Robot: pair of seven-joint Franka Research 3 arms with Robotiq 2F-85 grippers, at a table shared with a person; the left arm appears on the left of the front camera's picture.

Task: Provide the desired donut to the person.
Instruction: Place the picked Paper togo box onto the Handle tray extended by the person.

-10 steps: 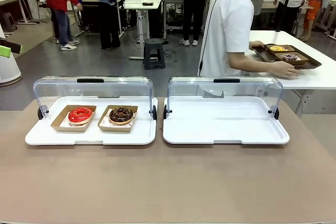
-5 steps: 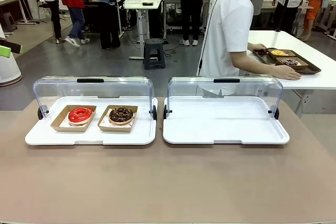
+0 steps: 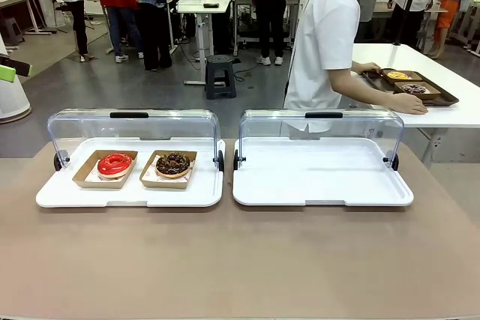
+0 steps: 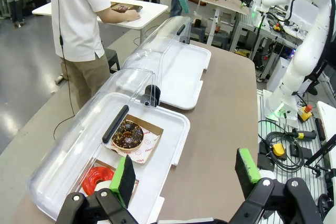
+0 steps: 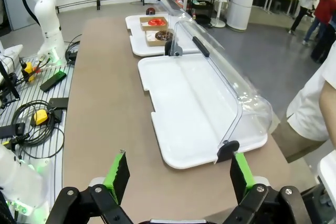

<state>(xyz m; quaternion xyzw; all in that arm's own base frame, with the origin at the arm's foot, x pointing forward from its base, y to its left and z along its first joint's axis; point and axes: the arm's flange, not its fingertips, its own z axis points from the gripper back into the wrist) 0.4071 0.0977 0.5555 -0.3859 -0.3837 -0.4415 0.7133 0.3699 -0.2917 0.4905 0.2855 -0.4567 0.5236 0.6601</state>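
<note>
A red-glazed donut (image 3: 115, 163) and a chocolate donut (image 3: 173, 163) lie in cardboard boats on the left white tray (image 3: 127, 195), its clear lid raised. The person (image 3: 324, 39) in a white shirt stands behind the table, turned toward a side table, both hands on a dark tray (image 3: 420, 88) holding more donuts. My left gripper (image 4: 186, 174) is open, high above the left tray, with the chocolate donut (image 4: 127, 134) and red donut (image 4: 97, 179) below it. My right gripper (image 5: 178, 174) is open above the table edge near the empty right tray (image 5: 189, 103).
The right white tray (image 3: 322, 185) holds nothing and its lid stands raised. Brown tabletop (image 3: 240, 260) spreads in front of both trays. The other arm's white base (image 4: 302, 51) and cables stand beside the table. Several people move about in the background.
The person has drawn the dark tray slightly along the side table and shifted their hands. The donuts and both trays have not moved.
</note>
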